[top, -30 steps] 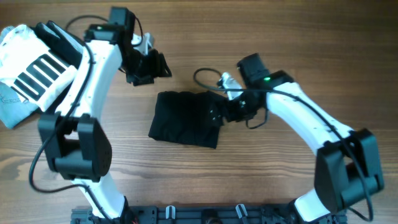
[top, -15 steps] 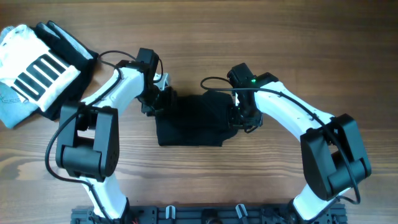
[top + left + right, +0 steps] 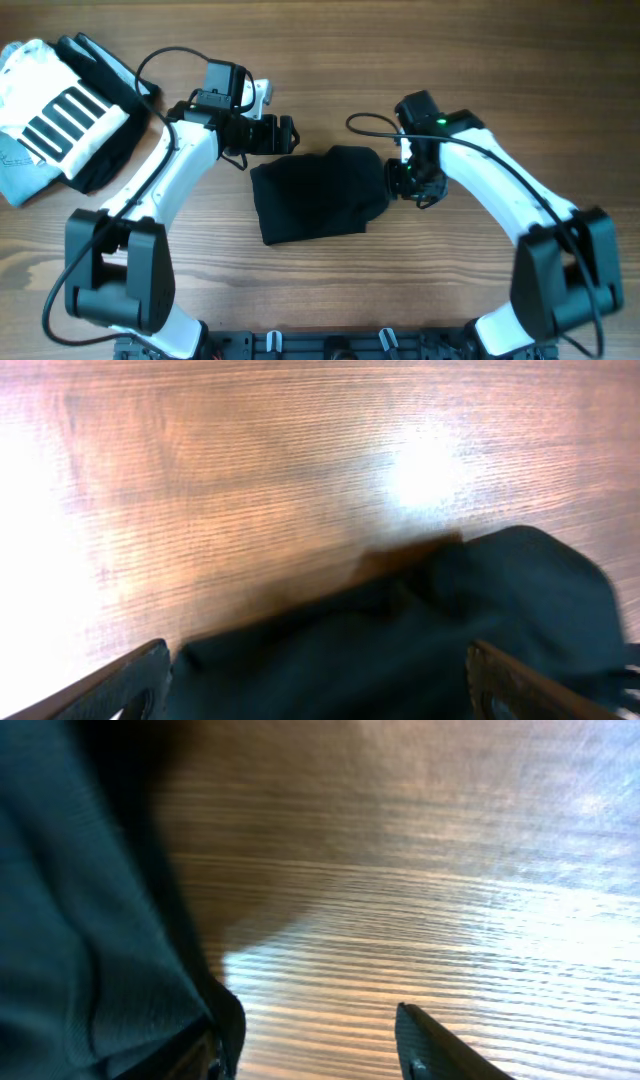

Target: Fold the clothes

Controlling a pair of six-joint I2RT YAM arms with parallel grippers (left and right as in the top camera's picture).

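Observation:
The black garment (image 3: 315, 195) lies folded into a rough rectangle on the wooden table, its right end bunched. No logo shows. My left gripper (image 3: 283, 135) hovers just above the garment's upper left corner, open and empty. In the left wrist view its fingers (image 3: 315, 660) spread wide over the black garment (image 3: 450, 630). My right gripper (image 3: 400, 178) is at the garment's right edge, open. In the right wrist view (image 3: 310, 1040) bare wood shows between its fingers, and the black garment (image 3: 80, 920) lies against the left finger.
A white garment with bold black stripes (image 3: 60, 105) lies piled at the far left on a light blue denim piece (image 3: 25, 175) and some dark cloth (image 3: 110, 150). A black rail (image 3: 330, 345) runs along the table's near edge.
My left gripper has let go of the garment's left edge and moved up and back. My right gripper has drawn back to the right edge. The garment now lies slightly rotated.

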